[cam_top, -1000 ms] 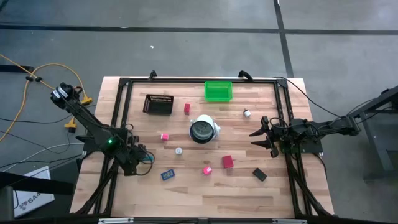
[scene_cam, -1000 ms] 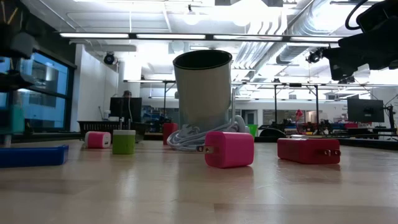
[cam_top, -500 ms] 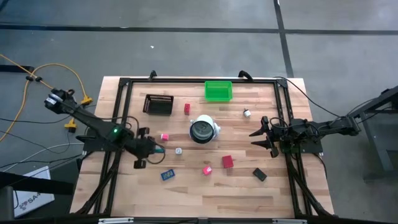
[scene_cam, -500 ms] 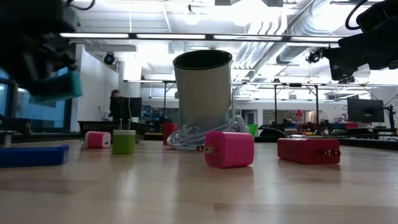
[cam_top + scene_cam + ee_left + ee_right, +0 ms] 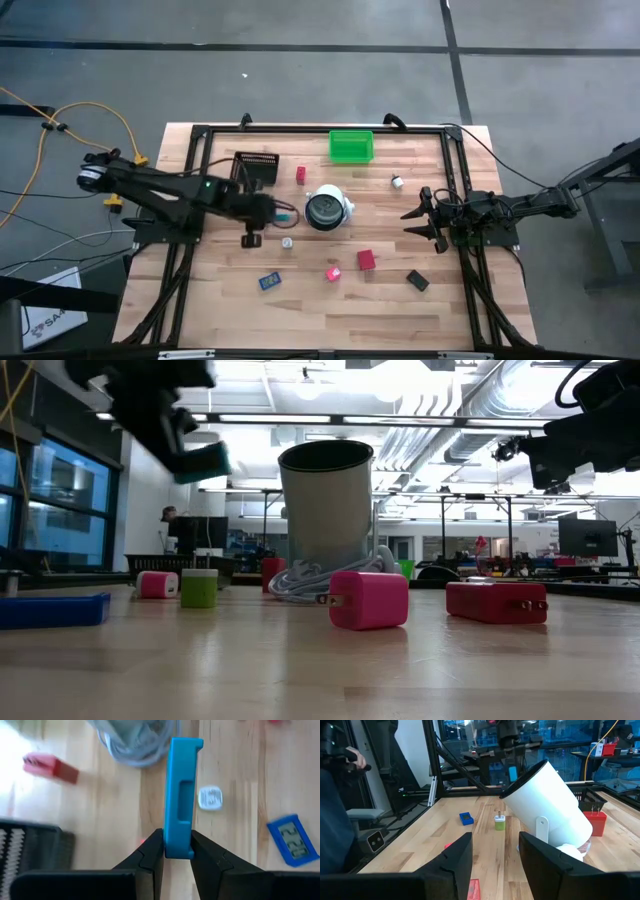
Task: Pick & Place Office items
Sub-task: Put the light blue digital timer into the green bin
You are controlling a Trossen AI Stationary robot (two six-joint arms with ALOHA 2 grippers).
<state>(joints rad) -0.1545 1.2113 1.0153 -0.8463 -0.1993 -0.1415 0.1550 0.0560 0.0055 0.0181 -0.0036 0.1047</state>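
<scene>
My left gripper [image 5: 272, 212] hangs above the table just left of the large white round object [image 5: 327, 208], shut on a teal flat rectangle [image 5: 180, 795], which also shows high up in the low view [image 5: 202, 462]. On the table lie a red block [image 5: 300, 174], another red block [image 5: 366, 260], a pink block [image 5: 332, 272], a blue rectangle [image 5: 268, 282], a black rectangle [image 5: 417, 281] and a small white bit [image 5: 287, 242]. My right gripper [image 5: 415, 222] waits at the table's right side, open, with nothing between its fingers. My left gripper pinches the teal rectangle between its two fingers at the piece's near end [image 5: 178, 849], one finger on each side. The fingers come from the table's left, slanting downward, and lie along the piece. It juts forward past the fingertips, edge-on, lifted clear of the table.
A green bin [image 5: 351, 146] and a black mesh tray [image 5: 255, 167] stand at the far side. A white round bit [image 5: 397, 182] lies far right. A black frame [image 5: 200, 135] borders the tabletop. Bare wood lies along the near edge.
My left gripper has swung from the table's near left toward the right and far side, rising as it went, up to the white round object. It has stayed shut on the teal rectangle, which has risen with it.
</scene>
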